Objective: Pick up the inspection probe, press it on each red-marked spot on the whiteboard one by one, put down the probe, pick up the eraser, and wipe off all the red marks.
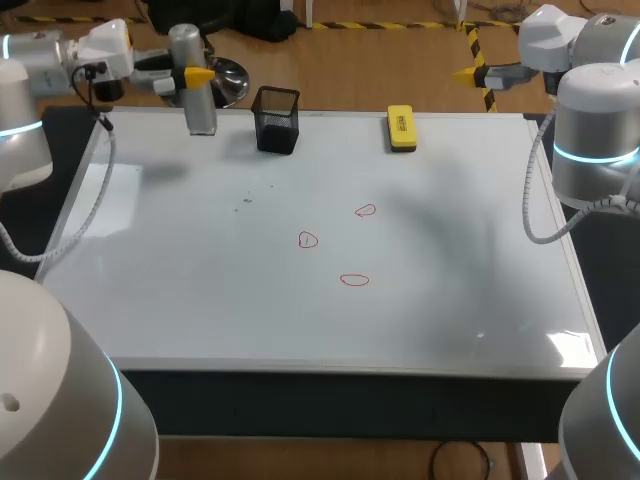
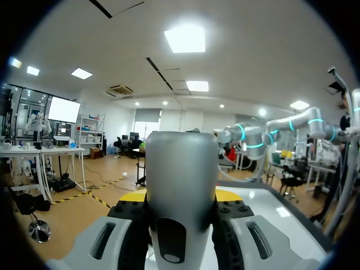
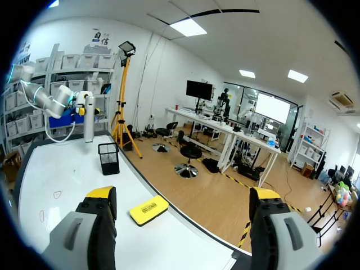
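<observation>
Left jaws are clamped on the inspection probe point(image 1: 200, 108), its silver barrel upright and held over the whiteboard's point(image 1: 180, 290) far left corner, near the black mesh pen holder point(image 1: 276, 120). Right jaws gape wide with nothing in them, parked off the far right corner, not far from the yellow eraser point(image 1: 401, 128). Three red marks point(image 1: 307, 239) sit mid-board, well apart from the probe, and none looks pressed yet.

Now the danger. The swing in towards the marks runs close by that pen holder, and a low path could knock it over. If the probe comes down too hard or tilted, the tip may skid and smear a ring. That smooth barrel might also slip in the grip under pressing load.
</observation>
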Action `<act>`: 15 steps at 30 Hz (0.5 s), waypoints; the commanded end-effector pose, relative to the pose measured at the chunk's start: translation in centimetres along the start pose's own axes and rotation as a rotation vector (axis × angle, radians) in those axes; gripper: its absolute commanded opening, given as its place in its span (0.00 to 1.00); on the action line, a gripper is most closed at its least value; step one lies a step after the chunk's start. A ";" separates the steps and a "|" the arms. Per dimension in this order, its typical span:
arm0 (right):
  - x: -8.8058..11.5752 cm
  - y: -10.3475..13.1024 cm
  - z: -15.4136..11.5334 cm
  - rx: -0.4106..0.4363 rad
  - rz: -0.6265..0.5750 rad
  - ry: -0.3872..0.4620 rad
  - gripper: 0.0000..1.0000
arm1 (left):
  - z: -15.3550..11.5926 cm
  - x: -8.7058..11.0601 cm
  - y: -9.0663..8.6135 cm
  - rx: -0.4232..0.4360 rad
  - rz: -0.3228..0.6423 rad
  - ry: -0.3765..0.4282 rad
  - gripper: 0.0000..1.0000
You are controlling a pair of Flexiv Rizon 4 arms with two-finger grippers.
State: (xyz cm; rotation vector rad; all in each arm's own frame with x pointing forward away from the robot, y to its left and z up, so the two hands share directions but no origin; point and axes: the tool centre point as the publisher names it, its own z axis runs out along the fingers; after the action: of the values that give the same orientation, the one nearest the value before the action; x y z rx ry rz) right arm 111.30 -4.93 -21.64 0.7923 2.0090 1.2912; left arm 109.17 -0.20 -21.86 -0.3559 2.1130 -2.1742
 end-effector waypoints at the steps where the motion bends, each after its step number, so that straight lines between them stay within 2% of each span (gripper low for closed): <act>1: 0.0 0.0 0.0 0.001 0.000 0.001 1.00 | -1.5 1.2 0.5 -0.003 0.001 -0.191 0.00; 15: 0.0 0.0 0.0 0.001 0.000 0.001 1.00 | -2.6 1.1 2.9 -0.048 -0.020 -0.195 0.00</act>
State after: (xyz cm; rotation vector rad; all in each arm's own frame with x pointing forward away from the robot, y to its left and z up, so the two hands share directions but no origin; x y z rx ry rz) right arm 111.30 -4.92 -21.64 0.7922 2.0091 1.2912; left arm 107.63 2.21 -24.85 -0.4962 2.1081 -2.0668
